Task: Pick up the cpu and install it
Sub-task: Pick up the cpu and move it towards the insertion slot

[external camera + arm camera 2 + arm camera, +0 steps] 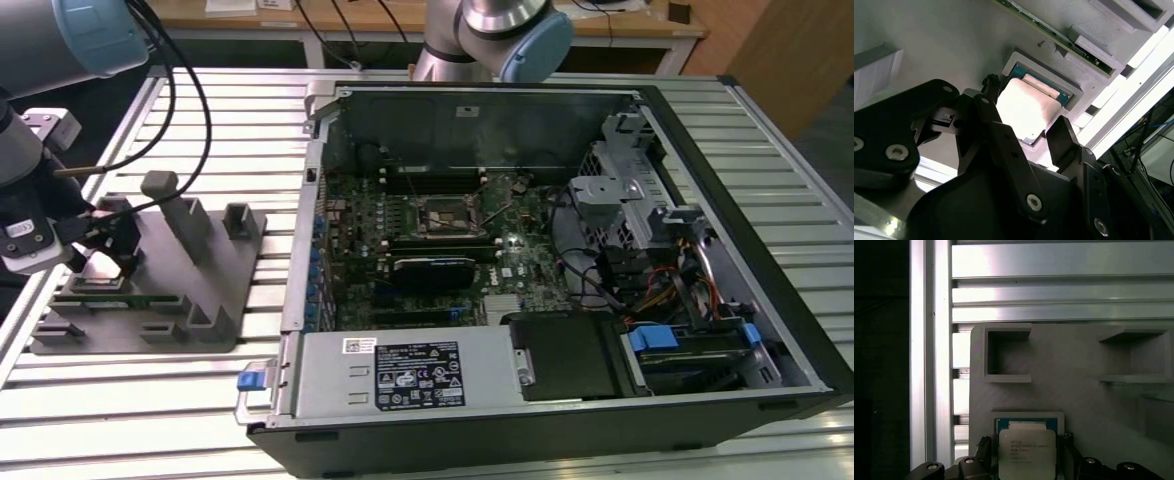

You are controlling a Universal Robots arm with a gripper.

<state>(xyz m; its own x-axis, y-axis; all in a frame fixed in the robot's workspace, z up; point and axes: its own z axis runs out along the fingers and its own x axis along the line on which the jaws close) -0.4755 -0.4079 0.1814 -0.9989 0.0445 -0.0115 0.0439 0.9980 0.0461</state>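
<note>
The gripper (1026,105) stood with its jaws apart, straddling the cpu (1026,452), which lay in its recess in the grey holder (1079,405). Whether it touched the chip's edges I couldn't tell; the gripper's body hid the near edge.

The cpu (1027,454) has a pale smooth metal top, the holder (1074,395) matt grey plastic, the table (1054,287) glossy ribbed metal.
</note>
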